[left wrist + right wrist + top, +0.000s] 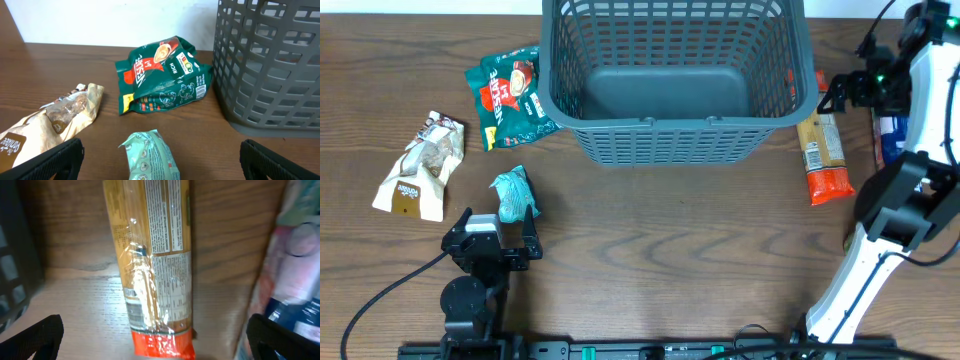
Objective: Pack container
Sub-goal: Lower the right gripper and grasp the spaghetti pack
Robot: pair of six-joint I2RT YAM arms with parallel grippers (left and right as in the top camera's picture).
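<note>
Though held high over the near left of the table, holding nothing: left gripper with fingers spread wide, above the near end of a small teal packet. Just beyond, to the left, a tan paper bag lying flat. Farther back, a green Nescafé pouch, crumpled, close to the container wall but possibly not touching; hard to tell from this angle. At the far middle of the table, the container itself, upright, open, with a bare base. Over on the right, right gripper likewise splayed open and empty, hanging above a long orange-and-yellow packet lying beside the container's right wall. Past it, a blue-and-pink package.

Likely trouble: closing on the teal packet's loose crimped end alone, then losing it mid-lift through slack film. Also clipping the thick rim if carried over too low, or snagging a corner in the lattice slots. On the right, pinching the long packet off-centre, letting it droop and catch the wall.
</note>
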